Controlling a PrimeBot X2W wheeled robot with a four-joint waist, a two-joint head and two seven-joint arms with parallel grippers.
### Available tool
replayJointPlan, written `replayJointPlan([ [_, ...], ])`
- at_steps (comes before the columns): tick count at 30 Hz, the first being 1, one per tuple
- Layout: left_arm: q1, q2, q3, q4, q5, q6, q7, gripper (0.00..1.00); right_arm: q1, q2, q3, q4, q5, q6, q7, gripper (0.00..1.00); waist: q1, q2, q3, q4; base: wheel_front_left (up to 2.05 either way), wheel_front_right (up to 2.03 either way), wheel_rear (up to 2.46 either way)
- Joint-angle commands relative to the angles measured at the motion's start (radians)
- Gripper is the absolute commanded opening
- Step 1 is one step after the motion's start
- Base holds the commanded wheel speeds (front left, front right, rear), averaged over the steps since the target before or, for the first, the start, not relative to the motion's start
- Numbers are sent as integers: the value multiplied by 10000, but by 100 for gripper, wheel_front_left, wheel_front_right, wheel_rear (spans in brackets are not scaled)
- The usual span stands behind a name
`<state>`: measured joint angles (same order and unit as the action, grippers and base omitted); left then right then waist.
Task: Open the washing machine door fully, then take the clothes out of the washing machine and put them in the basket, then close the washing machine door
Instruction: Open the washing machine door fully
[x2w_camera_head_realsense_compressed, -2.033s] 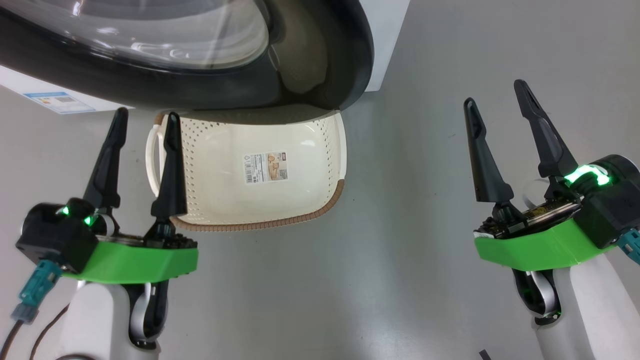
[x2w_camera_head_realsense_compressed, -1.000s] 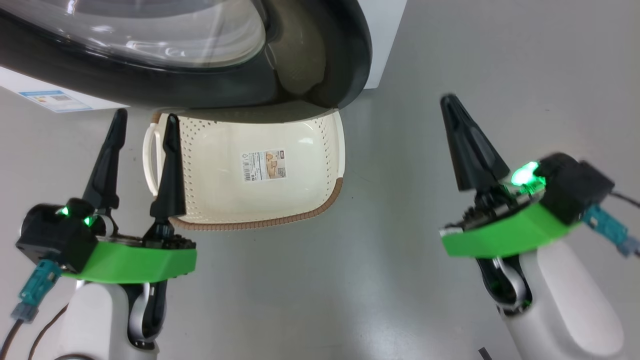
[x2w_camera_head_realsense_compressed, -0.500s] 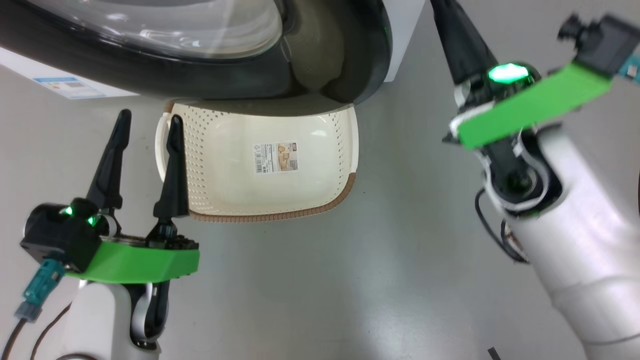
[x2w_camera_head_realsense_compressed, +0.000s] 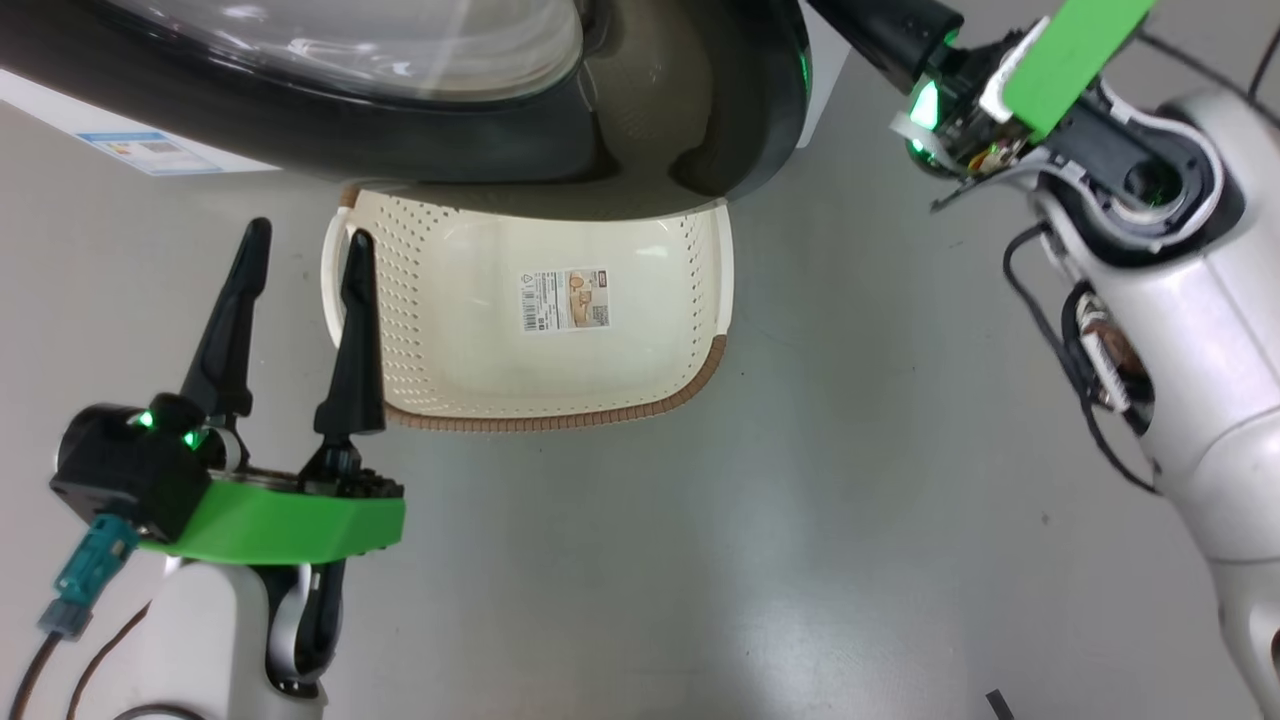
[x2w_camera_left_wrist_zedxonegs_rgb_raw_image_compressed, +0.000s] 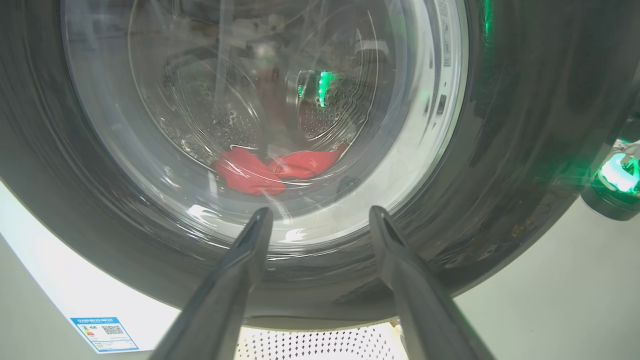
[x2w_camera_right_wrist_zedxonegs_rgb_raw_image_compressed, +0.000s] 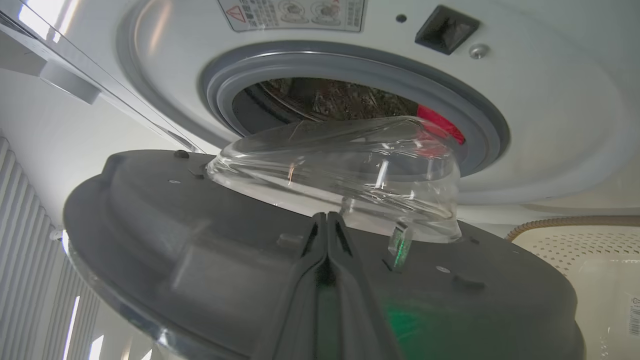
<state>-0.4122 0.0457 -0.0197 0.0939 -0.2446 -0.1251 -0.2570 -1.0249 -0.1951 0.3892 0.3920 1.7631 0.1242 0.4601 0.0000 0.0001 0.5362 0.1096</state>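
The washing machine door (x2w_camera_head_realsense_compressed: 640, 140), with its black rim and glass bowl, stands ajar over the basket (x2w_camera_head_realsense_compressed: 560, 370), which holds nothing. My left gripper (x2w_camera_head_realsense_compressed: 307, 232) is open at the basket's left handle. In the left wrist view it (x2w_camera_left_wrist_zedxonegs_rgb_raw_image_compressed: 320, 212) faces the door's glass, and red clothes (x2w_camera_left_wrist_zedxonegs_rgb_raw_image_compressed: 270, 170) show through it in the drum. My right gripper (x2w_camera_head_realsense_compressed: 885, 30) is shut on nothing at the door's right edge. In the right wrist view its tips (x2w_camera_right_wrist_zedxonegs_rgb_raw_image_compressed: 327, 216) lie along the door's dark inner face (x2w_camera_right_wrist_zedxonegs_rgb_raw_image_compressed: 200, 240), just before the glass bowl (x2w_camera_right_wrist_zedxonegs_rgb_raw_image_compressed: 345, 170). Red clothes (x2w_camera_right_wrist_zedxonegs_rgb_raw_image_compressed: 440, 125) show inside the washing machine (x2w_camera_right_wrist_zedxonegs_rgb_raw_image_compressed: 525, 100).
Grey floor (x2w_camera_head_realsense_compressed: 700, 560) spreads in front of the basket and to its right. A blue sticker (x2w_camera_head_realsense_compressed: 150, 153) sits low on the machine's white front. My right forearm (x2w_camera_head_realsense_compressed: 1200, 380) runs down the right side of the head view.
My right gripper closed, then the arm rose and swung left behind the door's right edge. The head camera shifted slightly. My left gripper has held still.
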Motion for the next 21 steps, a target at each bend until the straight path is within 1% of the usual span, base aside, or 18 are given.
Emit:
replayJointPlan([
  [1,-18,195,279,-214,81,-56,-48,100,-238,111,44,-108,171,65,409,0,0,-1,24,8,0,0,0],
  [3,-23,190,270,-210,81,-56,-48,100,-443,39,209,-32,100,65,841,0,0,-1,50,15,0,0,0],
  [8,-63,179,295,-161,63,-56,-48,100,-484,34,603,-382,-227,65,1538,0,0,-1,74,15,0,0,0],
  [13,-50,181,383,-64,65,-56,-48,100,-164,66,747,-748,-430,65,1860,0,0,-1,-116,53,0,0,0],
  [21,180,139,525,113,112,-56,-48,100,637,58,874,-1122,-600,65,2286,0,0,-1,-745,266,0,0,0],
])
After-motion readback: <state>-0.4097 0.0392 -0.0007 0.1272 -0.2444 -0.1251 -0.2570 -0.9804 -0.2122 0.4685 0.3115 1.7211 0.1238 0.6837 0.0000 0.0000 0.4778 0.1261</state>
